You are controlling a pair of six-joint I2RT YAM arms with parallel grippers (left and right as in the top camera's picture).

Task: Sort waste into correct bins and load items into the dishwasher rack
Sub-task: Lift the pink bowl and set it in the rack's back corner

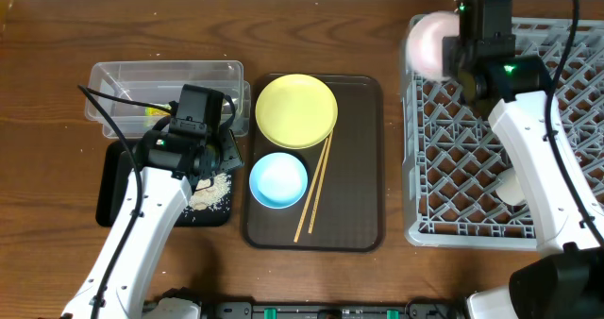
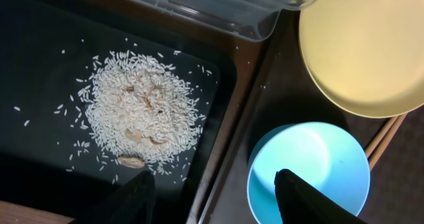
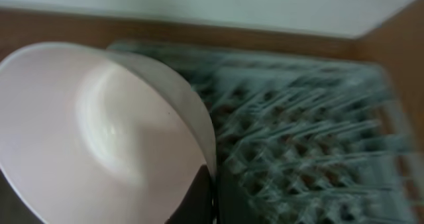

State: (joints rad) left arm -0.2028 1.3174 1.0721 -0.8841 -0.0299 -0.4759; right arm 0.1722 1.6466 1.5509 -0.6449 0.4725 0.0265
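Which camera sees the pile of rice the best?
The left wrist view: the rice fills the picture's left half, grains clear, heaped on the black tray. The overhead view shows only a small pale patch beside the left arm. The right wrist view shows none, only the pink bowl and rack.

Pale pink bowl (image 1: 429,43) above grey rack (image 1: 472,173)

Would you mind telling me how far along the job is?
Done: rice scraps lie in the black tray; a cup sits in the rack. In hand: the right jaws hold the pink bowl over that rack's corner. Remaining: yellow plate, blue bowl and chopsticks on the brown tray.
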